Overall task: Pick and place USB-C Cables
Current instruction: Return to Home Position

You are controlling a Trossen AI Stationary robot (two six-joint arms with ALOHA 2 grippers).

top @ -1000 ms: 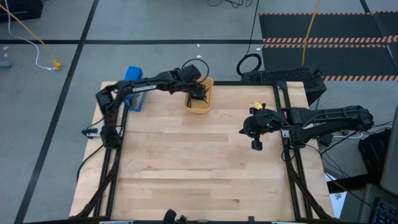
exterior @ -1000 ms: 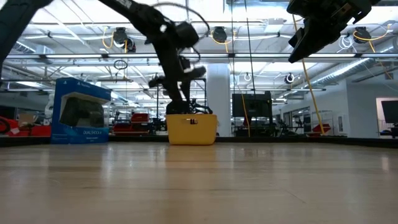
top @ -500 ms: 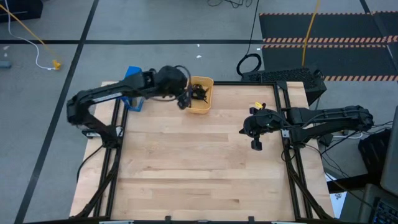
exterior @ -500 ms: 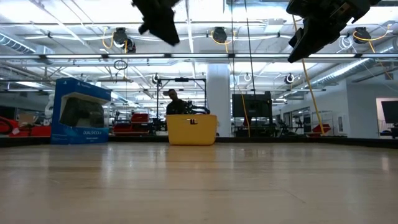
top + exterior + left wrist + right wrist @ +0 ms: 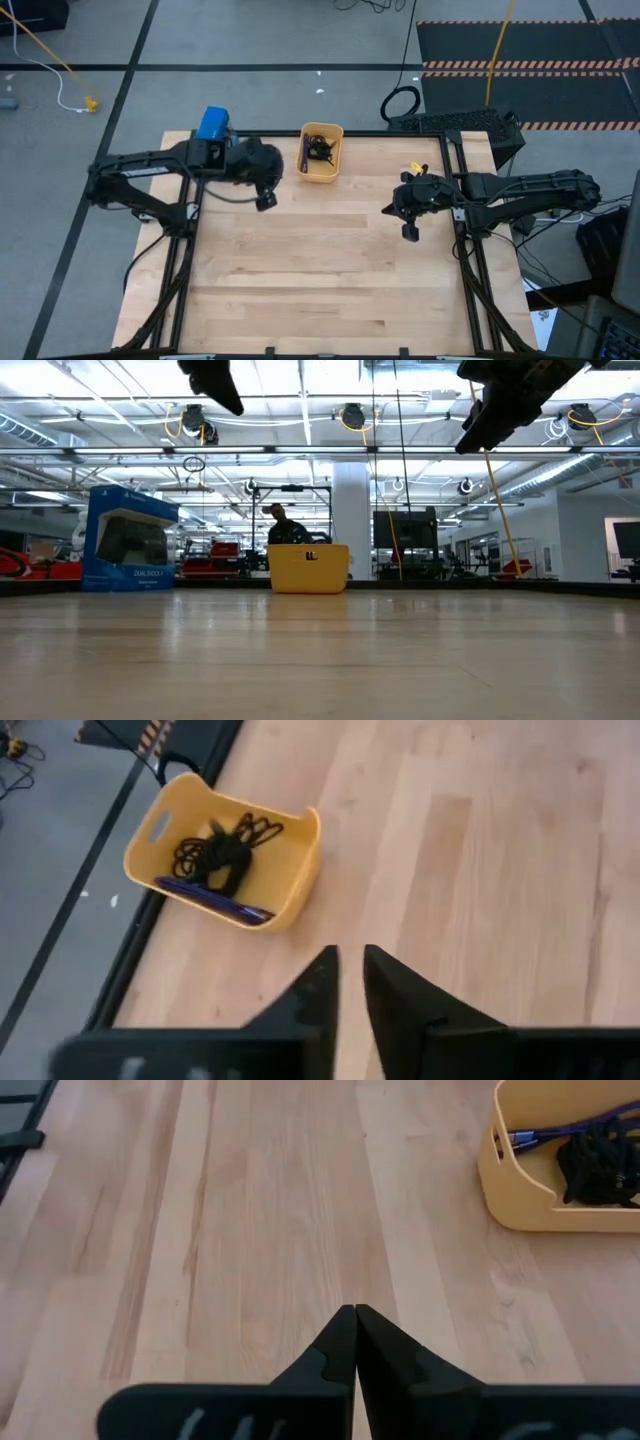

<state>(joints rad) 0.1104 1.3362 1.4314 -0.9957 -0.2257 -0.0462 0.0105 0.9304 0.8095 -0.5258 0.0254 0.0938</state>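
The orange tray (image 5: 320,155) stands near the table's far edge. Inside it lie the USB-C cables: black bundles (image 5: 215,850) and a blue-purple one (image 5: 210,900) along one wall. The right wrist view shows the tray (image 5: 545,1190) with the blue-purple cable (image 5: 560,1128) and black cables (image 5: 600,1165). My left gripper (image 5: 266,199) hangs in the air left of the tray, its fingers (image 5: 350,960) a narrow gap apart and holding nothing. My right gripper (image 5: 410,232) hovers shut (image 5: 355,1325) over the table's right part, also holding nothing. In the low view both grippers show high above the table.
A blue box (image 5: 213,125) stands at the table's far left corner. A thick black cord ring (image 5: 401,103) lies on the floor beyond the far edge. A small yellow thing (image 5: 414,170) sits near the right arm. Bare wood (image 5: 320,270) spreads over the middle and near part.
My left gripper has risen out of the orange tray and drawn back toward the table's left and near side, leaving the cables in the tray. My right arm has hardly moved.
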